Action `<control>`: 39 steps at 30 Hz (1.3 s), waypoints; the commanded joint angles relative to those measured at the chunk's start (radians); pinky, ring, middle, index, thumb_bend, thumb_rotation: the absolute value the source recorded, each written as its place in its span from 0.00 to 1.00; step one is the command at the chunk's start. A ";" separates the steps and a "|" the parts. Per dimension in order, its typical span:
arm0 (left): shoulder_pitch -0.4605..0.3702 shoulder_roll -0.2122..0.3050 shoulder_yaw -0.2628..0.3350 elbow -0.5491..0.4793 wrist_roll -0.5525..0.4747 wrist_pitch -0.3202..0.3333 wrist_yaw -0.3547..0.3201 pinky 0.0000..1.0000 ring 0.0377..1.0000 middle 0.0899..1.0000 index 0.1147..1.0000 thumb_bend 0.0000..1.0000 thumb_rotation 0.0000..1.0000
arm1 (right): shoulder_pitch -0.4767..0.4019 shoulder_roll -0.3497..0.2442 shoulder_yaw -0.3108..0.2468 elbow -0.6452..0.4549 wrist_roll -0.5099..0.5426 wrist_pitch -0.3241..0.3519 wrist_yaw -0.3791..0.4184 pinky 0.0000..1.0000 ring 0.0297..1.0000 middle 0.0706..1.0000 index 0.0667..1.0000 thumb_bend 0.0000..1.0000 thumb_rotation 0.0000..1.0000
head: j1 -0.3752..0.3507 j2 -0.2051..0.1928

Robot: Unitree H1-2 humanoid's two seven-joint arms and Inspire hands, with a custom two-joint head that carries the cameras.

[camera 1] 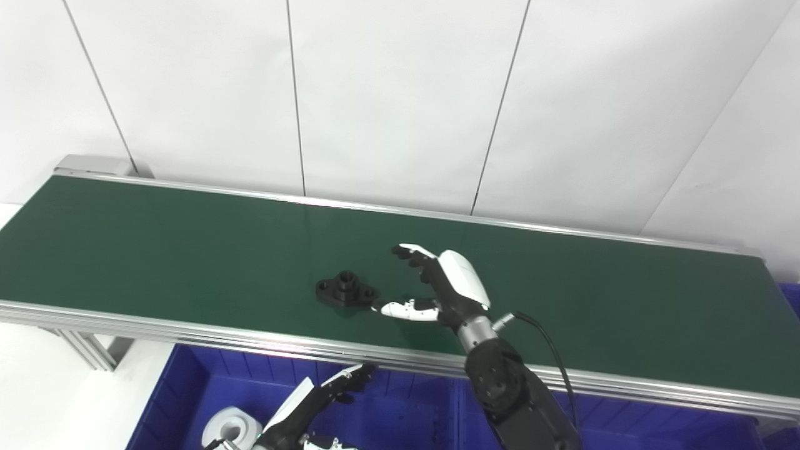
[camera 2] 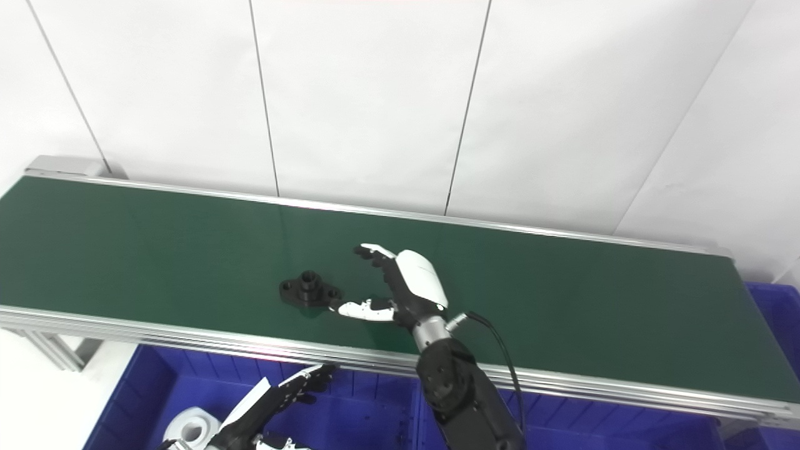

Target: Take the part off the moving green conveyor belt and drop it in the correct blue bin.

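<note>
A small black flanged part [camera 1: 345, 290] lies on the green conveyor belt [camera 1: 156, 250], near its front edge; it also shows in the right eye view [camera 2: 309, 292]. My right hand [camera 1: 437, 287] is open over the belt just right of the part, thumb tip almost touching the flange, fingers spread above. My left hand [camera 1: 319, 400] is low over the blue bin [camera 1: 187, 387] in front of the belt, fingers apart, holding nothing.
A white ring-shaped part [camera 1: 230, 428] lies in the left blue bin. A second blue bin [camera 1: 625, 431] sits to the right, and another [camera 1: 790, 300] at the belt's right end. The belt has aluminium side rails [camera 1: 187, 334]. A white wall stands behind.
</note>
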 commanded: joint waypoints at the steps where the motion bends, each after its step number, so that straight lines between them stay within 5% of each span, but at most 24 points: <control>1: -0.030 -0.002 -0.006 -0.017 -0.013 -0.041 0.001 0.80 0.84 0.87 0.88 0.65 0.30 | -0.062 -0.014 0.011 0.002 -0.011 0.011 -0.006 0.77 0.80 0.80 0.81 0.77 0.42 | 0.003 0.001; 15: -0.041 0.003 -0.025 -0.015 -0.029 -0.042 -0.027 0.77 0.82 0.84 0.85 0.65 0.30 | -0.156 -0.030 0.099 0.111 -0.068 0.034 0.016 0.78 0.80 0.80 0.81 0.76 0.36 | 0.014 0.001; 20: -0.040 0.000 -0.029 -0.016 -0.028 -0.042 -0.020 0.77 0.81 0.84 0.84 0.64 0.30 | -0.169 -0.031 0.122 0.146 -0.089 0.040 0.000 0.74 0.79 0.79 0.79 0.71 0.20 | 0.015 0.001; 27: -0.037 -0.007 -0.028 -0.021 -0.027 -0.041 -0.018 0.77 0.82 0.84 0.85 0.64 0.30 | -0.152 -0.048 0.156 0.179 -0.119 0.021 -0.040 0.60 0.66 0.69 0.73 0.65 0.01 | 0.013 0.008; 31: -0.035 -0.008 -0.030 -0.025 -0.020 -0.042 -0.007 0.77 0.82 0.84 0.85 0.64 0.30 | -0.136 -0.055 0.175 0.182 -0.138 0.047 -0.067 0.42 0.50 0.49 0.68 0.57 0.00 | 0.013 0.011; 33: -0.035 -0.008 -0.030 -0.025 -0.020 -0.042 -0.005 0.76 0.82 0.84 0.85 0.65 0.32 | -0.130 -0.060 0.184 0.171 -0.149 0.065 -0.069 0.35 0.42 0.46 0.52 0.53 0.00 | 0.010 0.011; 39: -0.039 -0.007 -0.030 -0.020 -0.024 -0.042 -0.006 0.77 0.82 0.84 0.85 0.65 0.32 | -0.135 -0.078 0.205 0.135 -0.181 0.103 -0.057 0.33 0.40 0.41 0.48 0.52 0.00 | 0.004 0.011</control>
